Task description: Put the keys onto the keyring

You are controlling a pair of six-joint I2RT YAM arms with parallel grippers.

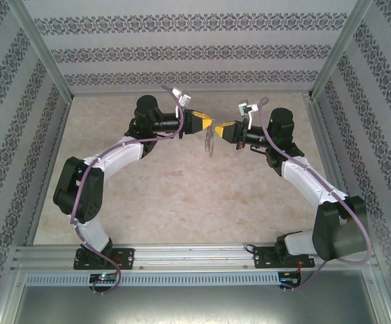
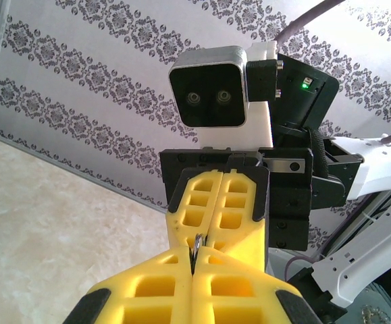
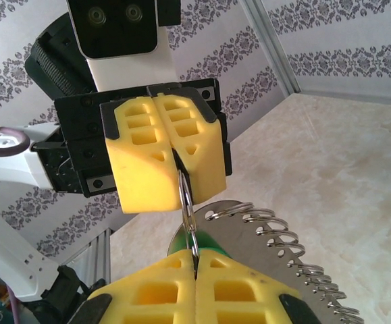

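Right gripper (image 3: pixel 195 270) clamped tight on the keyring (image 3: pixel 187 202), green key (image 3: pixel 211 244) just behind its tips! Left gripper (image 3: pixel 179 162), facing the right gripper tip to tip, pinches the same loop, fully closed.

- We can read no text, label, brand, number or sign in any view.
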